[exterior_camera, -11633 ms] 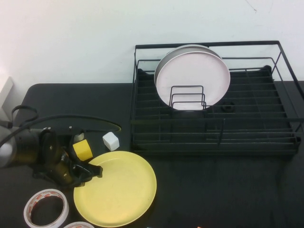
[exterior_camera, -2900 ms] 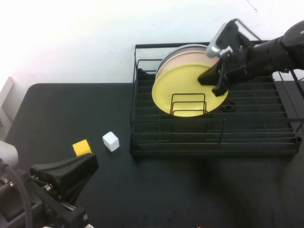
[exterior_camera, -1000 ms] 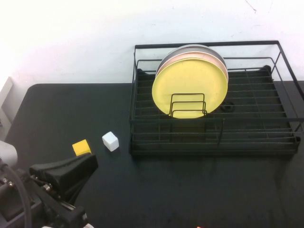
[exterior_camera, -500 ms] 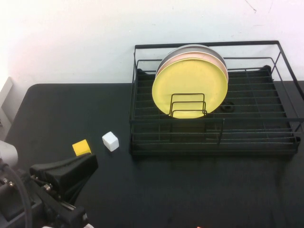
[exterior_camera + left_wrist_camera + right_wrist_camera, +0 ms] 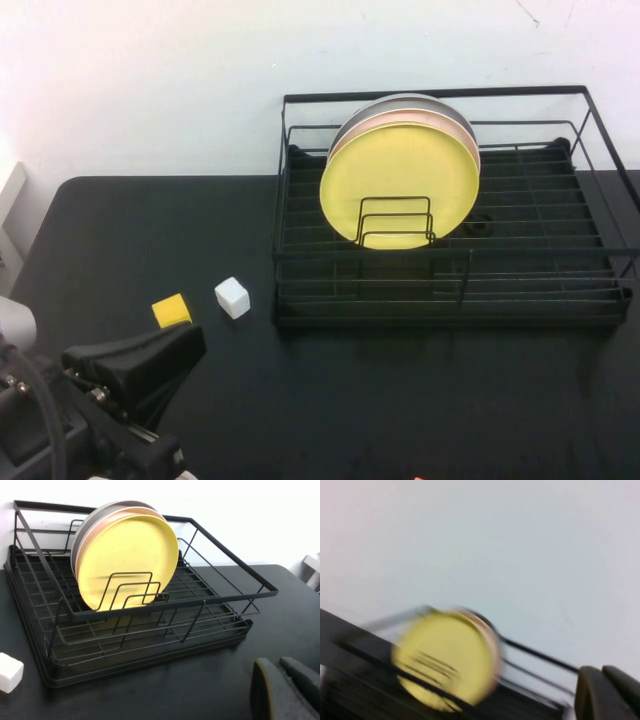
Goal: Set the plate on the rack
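Observation:
The pale-yellow plate (image 5: 400, 185) stands upright in the black wire rack (image 5: 600, 300), leaning against the wire loops (image 5: 395, 222), in front of a pink and a grey plate. It also shows in the left wrist view (image 5: 127, 560) and, blurred, in the right wrist view (image 5: 442, 657). My left gripper (image 5: 195, 340) is shut and empty, high above the table's front left, far from the rack; its tips show in the left wrist view (image 5: 280, 662). My right gripper (image 5: 601, 671) is shut and empty, out of the high view, well away from the rack.
A white cube (image 5: 232, 297) and a small yellow block (image 5: 172, 310) lie on the black table left of the rack. The cube shows in the left wrist view (image 5: 9, 672). A white wall stands close behind the rack.
The plate went from the table beside my left gripper into the rack. My right arm, which held it there, has let go and left the high view. Only my right arm moved in the last second.

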You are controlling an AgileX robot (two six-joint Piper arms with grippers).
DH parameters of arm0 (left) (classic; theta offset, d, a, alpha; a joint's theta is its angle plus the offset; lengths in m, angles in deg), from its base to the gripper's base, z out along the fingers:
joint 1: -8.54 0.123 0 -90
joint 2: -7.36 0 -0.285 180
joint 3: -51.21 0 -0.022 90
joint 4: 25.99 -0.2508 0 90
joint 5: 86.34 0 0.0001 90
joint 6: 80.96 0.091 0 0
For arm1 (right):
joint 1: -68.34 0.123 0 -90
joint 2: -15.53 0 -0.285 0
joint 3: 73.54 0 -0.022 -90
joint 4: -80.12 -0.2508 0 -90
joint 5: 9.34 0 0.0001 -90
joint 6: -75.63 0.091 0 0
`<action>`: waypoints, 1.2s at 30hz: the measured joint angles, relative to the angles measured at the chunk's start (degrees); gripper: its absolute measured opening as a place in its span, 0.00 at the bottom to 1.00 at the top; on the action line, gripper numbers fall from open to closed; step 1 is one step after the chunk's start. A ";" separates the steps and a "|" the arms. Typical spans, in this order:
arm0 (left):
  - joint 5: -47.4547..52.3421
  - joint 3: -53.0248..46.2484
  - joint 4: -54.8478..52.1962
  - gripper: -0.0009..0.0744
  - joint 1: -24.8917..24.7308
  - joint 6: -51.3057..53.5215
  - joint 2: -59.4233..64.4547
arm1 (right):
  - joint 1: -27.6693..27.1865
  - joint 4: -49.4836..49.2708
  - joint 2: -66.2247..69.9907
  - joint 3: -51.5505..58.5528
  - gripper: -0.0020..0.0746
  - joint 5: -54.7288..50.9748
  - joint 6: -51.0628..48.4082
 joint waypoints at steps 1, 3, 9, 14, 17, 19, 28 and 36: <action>0.00 0.00 0.00 0.01 0.00 0.00 0.00 | 0.00 2.89 -0.33 0.99 0.02 2.49 2.42; 0.00 0.00 0.00 0.01 0.00 0.00 0.00 | 0.00 15.95 -0.87 2.78 0.02 7.00 12.76; 0.00 0.00 0.00 0.01 0.00 0.00 0.00 | -1.88 64.85 -4.91 6.10 0.02 1.59 73.57; 0.00 0.00 0.00 0.01 0.00 0.00 0.00 | -5.57 94.90 -8.37 6.74 0.02 -14.39 101.88; 0.00 0.00 0.00 0.01 0.00 0.00 0.00 | -7.01 101.09 -10.37 7.84 0.02 -15.96 107.33; 0.00 0.00 0.00 0.01 0.00 0.00 0.00 | -7.31 101.93 -11.33 8.90 0.02 -16.04 109.22; 0.00 0.00 0.00 0.01 0.00 0.00 0.00 | -7.40 100.39 -13.64 13.68 0.02 -15.20 110.57; 0.00 0.00 0.00 0.01 0.00 0.00 0.00 | -7.40 99.74 -13.64 13.80 0.02 -14.43 108.12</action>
